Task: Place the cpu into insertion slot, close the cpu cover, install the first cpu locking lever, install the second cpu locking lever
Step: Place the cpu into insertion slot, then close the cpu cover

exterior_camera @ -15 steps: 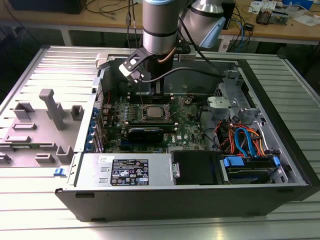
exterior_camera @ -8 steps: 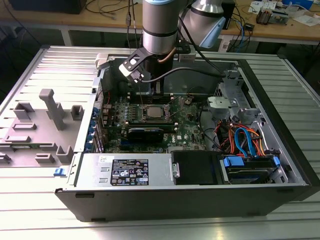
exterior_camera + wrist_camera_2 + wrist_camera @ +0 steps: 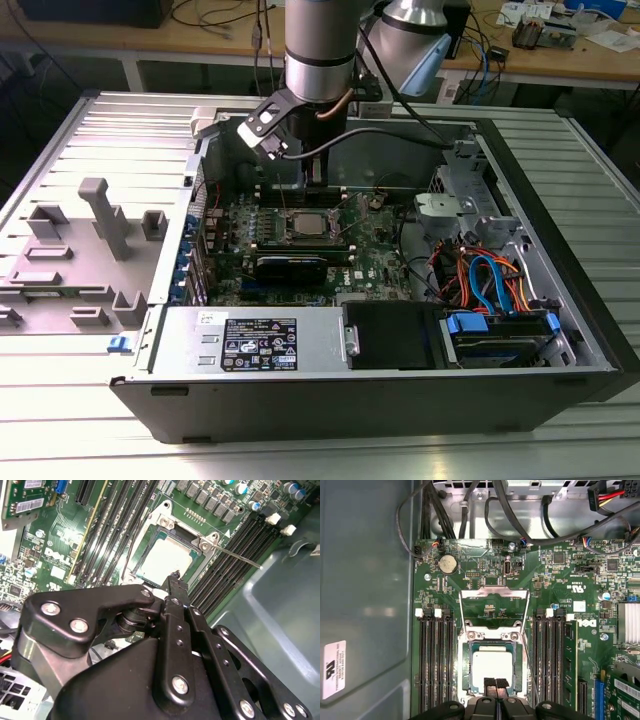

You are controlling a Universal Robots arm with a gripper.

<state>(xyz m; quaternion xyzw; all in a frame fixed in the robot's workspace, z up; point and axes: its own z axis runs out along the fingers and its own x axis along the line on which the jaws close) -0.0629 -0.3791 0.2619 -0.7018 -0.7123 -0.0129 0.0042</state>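
Observation:
The cpu (image 3: 492, 666) lies flat in the insertion slot (image 3: 468, 682), its silver top showing; it is also visible in the second wrist view (image 3: 165, 557) and on the green board in the exterior view (image 3: 305, 223). The cpu cover (image 3: 493, 593) is swung open away from the socket, and the board shows through its cut-out. One thin lever rod (image 3: 235, 557) sticks out from a socket corner. My gripper (image 3: 495, 683) is shut with nothing between its fingers. Its tips hover at the cpu's near edge in both wrist views (image 3: 175, 579), and it hangs just behind the socket in the exterior view (image 3: 312, 178).
Long black memory slots (image 3: 436, 665) flank the socket on both sides. A coin battery (image 3: 447, 564) and cables (image 3: 520, 525) lie beyond the open cover. The case wall (image 3: 365, 605) is close by. Coloured drive cables (image 3: 485, 280) and a power supply (image 3: 250, 345) occupy the case's front.

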